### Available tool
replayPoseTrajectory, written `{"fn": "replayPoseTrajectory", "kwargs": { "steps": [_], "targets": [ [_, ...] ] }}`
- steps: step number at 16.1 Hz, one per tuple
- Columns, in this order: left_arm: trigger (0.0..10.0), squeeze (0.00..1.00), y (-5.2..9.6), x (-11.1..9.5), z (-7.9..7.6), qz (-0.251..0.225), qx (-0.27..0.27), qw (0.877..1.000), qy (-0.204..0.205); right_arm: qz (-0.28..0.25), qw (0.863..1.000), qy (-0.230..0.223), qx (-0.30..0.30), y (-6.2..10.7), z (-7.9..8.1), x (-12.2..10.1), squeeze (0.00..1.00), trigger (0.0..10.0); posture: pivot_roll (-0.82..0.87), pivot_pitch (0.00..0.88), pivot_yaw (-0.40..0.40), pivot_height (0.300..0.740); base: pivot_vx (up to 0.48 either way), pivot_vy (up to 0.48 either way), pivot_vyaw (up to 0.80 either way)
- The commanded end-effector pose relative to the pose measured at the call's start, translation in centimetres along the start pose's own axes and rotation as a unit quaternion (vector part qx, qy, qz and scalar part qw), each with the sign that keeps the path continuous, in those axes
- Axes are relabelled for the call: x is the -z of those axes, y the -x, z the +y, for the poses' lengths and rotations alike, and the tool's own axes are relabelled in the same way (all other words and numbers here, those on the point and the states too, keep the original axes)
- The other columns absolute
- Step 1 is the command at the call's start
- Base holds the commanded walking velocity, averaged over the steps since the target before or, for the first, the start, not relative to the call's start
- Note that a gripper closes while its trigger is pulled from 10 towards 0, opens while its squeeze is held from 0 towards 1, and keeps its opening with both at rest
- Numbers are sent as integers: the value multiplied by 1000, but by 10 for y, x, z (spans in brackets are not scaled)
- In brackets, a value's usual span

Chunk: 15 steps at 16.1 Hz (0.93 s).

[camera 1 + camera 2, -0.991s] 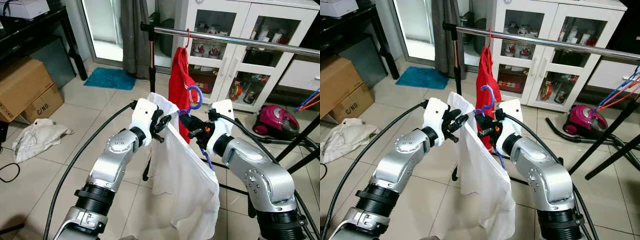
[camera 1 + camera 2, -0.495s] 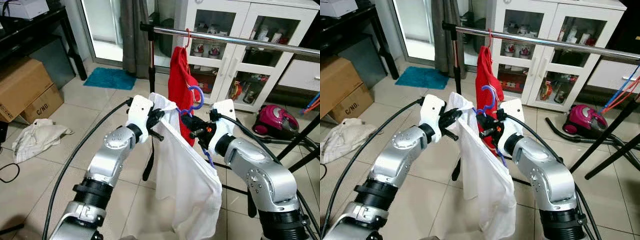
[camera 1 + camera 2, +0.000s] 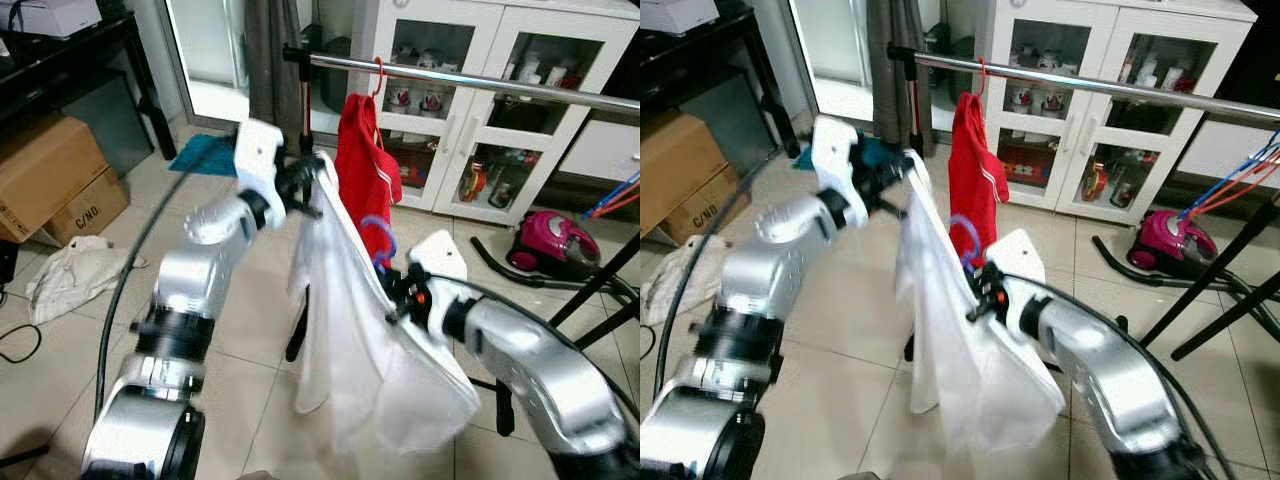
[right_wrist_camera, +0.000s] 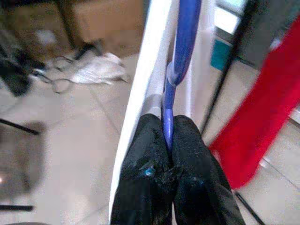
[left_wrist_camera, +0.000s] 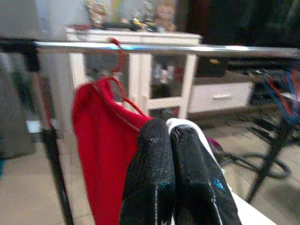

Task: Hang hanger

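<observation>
1. Two silver arms reach out over a pale tiled floor (image 3: 250, 330) in a lived-in room; the eye views are somewhat blurred.
2. Beyond both grippers a chrome rail (image 3: 480, 82) runs across, carried on a dark upright stand (image 3: 303, 120). Behind it is a white glass-door cabinet (image 3: 470, 110) with small items on its shelves.
3. A red garment (image 3: 362, 170) hangs from the rail on a red hook, just beyond the left gripper (image 3: 300, 180) and above the right gripper (image 3: 392, 292).
4. Off to the left arm's outer side lie cardboard boxes (image 3: 55, 175), a crumpled pale cloth (image 3: 75, 275) on the tiles and a teal mat (image 3: 200, 155). Off to the right arm's outer side sits a pink vacuum cleaner (image 3: 555, 245) near slanted black stand legs.
5. A white garment (image 3: 345, 340) stretches between the two grippers and drapes below them in loose folds.
6. The left gripper is raised high, near the rail's end. In its wrist view the black fingers (image 5: 154, 178) are pressed together, with white fabric showing just behind them.
7. The right gripper sits lower, at the garment's other shoulder. In its wrist view the fingers (image 4: 145, 159) are pinched on the thin blue hanger (image 4: 180, 51), whose wire runs up from between them alongside the white cloth.
8. The hanger's blue hook (image 3: 383, 232) curls just above the right gripper, in front of the red garment and below the rail.
</observation>
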<state>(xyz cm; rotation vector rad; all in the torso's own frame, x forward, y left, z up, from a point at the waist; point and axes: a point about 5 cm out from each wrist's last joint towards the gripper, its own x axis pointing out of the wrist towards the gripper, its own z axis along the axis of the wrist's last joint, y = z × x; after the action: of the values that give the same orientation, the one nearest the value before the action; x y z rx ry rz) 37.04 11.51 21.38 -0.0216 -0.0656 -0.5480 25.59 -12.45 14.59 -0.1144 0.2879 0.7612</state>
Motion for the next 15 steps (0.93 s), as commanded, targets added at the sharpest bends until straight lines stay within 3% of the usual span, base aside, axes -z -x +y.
{"fn": "replayPoseTrajectory", "kwargs": {
  "steps": [1,4,6,7,9,10,12,15],
  "targets": [
    [0,0,4,-14,26,-19,-78,997,-20,-36,999,-14,-9,9,-2,-8,0,10000,45,0,12,740,0,0,0],
    [0,0,22,-5,73,10,-210,976,-62,-122,990,-64,-20,35,-13,-23,0,10000,38,0,23,740,0,0,0],
    [0,0,34,14,87,42,-245,966,-72,-167,981,-90,-32,53,-17,-30,0,10000,33,0,26,740,0,0,0],
    [0,0,31,25,78,49,-217,974,-50,-175,979,-105,-4,57,-25,-29,0,10000,29,0,28,740,0,0,0],
    [0,0,18,30,38,25,-99,995,-8,-143,978,-125,82,48,-41,-20,0,10000,29,0,26,740,0,0,0],
    [0,0,12,32,7,11,-22,1000,13,-141,970,-137,140,40,-49,-16,0,10000,33,0,23,740,0,0,0],
    [0,0,9,48,-53,27,86,995,33,-187,934,-212,219,24,-55,-20,0,10000,39,0,17,740,0,0,0],
    [0,0,11,60,-98,46,160,985,42,-212,910,-239,265,10,-59,-27,0,10000,44,0,9,740,0,0,0]
  ]
}}
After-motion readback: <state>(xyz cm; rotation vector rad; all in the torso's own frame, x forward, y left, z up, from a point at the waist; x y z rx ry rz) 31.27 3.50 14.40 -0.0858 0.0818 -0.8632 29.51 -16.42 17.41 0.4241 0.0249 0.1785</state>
